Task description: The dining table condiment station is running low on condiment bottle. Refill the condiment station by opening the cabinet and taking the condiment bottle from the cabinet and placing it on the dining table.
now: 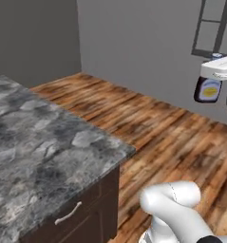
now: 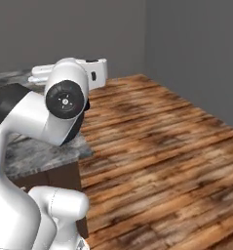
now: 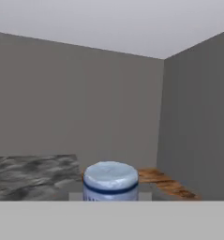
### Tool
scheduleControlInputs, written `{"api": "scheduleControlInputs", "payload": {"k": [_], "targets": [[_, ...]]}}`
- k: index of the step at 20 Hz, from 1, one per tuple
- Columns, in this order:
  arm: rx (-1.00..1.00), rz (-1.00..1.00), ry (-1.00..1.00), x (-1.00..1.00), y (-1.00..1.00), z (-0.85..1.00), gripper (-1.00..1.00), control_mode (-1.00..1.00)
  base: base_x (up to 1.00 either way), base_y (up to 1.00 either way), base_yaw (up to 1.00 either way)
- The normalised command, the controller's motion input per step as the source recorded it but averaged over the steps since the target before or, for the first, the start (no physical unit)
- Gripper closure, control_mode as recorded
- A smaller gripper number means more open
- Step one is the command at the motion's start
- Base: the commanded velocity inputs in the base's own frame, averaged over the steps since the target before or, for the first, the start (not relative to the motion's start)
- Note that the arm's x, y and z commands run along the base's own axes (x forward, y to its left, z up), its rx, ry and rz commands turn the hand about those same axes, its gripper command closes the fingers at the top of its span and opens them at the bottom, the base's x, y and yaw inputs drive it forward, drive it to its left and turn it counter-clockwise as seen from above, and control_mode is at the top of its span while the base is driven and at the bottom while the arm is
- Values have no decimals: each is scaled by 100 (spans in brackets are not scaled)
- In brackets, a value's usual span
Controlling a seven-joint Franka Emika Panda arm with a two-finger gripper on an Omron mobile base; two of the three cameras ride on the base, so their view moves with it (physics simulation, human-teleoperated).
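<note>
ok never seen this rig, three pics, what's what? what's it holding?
It's a rendered white robot arm on a driving base. Two pictures come from base cameras behind the arm, left and right; the third looks along the hand. The tool carries the condiment bottle, dark with a yellow label; the hand view shows its pale cap close up. The bottle hangs above the wooden floor, not yet over the dining table, whose grey marbled top is bare where visible.

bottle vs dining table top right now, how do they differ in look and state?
The condiment bottle is dark with a yellow label; the dining table top is grey marbled stone. The bottle hangs in the gripper over wood floor, off to the side; the table stands on that floor, bare where visible.
</note>
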Motion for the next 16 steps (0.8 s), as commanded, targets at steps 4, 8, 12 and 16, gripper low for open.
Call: {"api": "scheduleControlInputs", "payload": {"k": [4,8,12,16], "targets": [[0,0,0,0,0,0,100,100,23,-63,68],[0,0,0,0,0,0,100,100,0,-25,78],[0,0,0,0,0,0,100,100,0,0,82],[0,0,0,0,0,0,100,100,0,-19,80]]}}
